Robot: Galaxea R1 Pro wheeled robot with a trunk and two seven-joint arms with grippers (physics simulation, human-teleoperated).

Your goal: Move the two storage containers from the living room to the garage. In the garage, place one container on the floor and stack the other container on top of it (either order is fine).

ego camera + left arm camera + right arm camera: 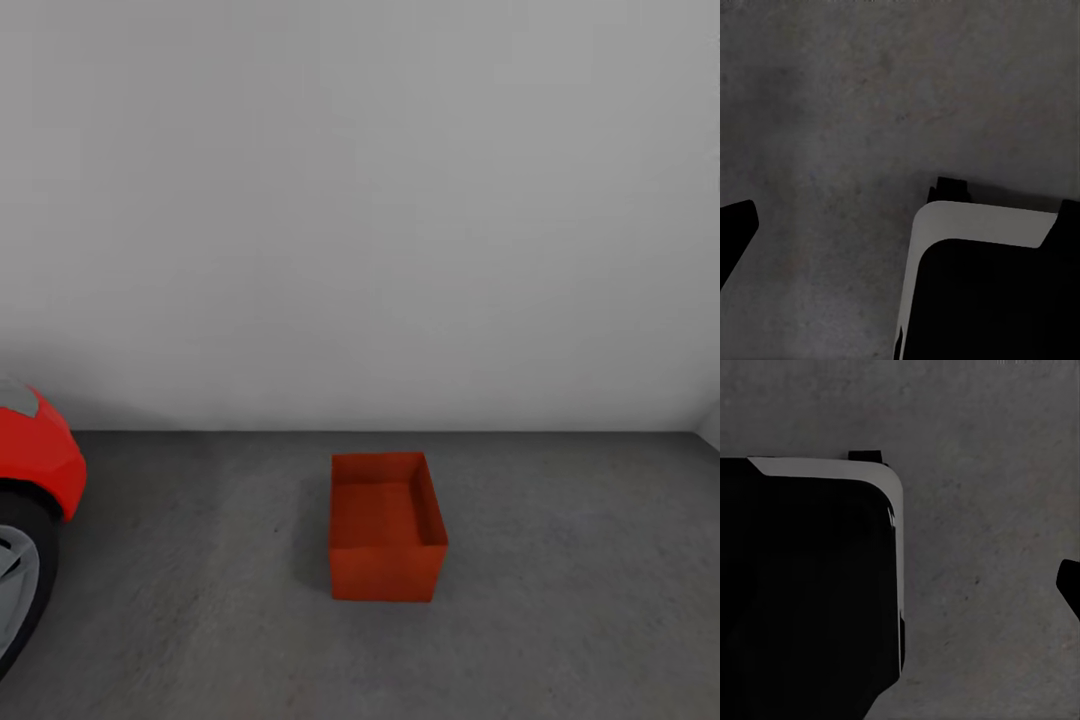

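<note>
container [387, 530]: one orange-red rectangular open-top bin of smooth plastic, plain walls, standing upright on the floor in the head view, short end toward the camera; it looks deep for a single bin, and i cannot tell whether it is one bin or two stacked.
container's place: in the garage, near the middle of the concrete, a little out from the back wall, well apart from the car.
floor [560, 620]: dark grey concrete, rough and finely speckled, matte; the same surface lies under both wrist cameras.
wall [360, 200]: plain white-grey, flat and unmarked, meeting the floor in a straight line behind the container.
car [35, 470]: glossy red rounded body panel at the left edge, with a dark tyre and a silver wheel below it.
robot base [990, 292]: a black block with a rounded white edge, seen over the concrete in the left wrist view; a like black-and-white block [810, 585] shows in the right wrist view.
left fingers [735, 225]: one black tip at the picture's edge over bare concrete; grip state cannot be told.
right fingers [1069, 585]: one black tip at the edge, over bare concrete; grip state cannot be told.
</note>
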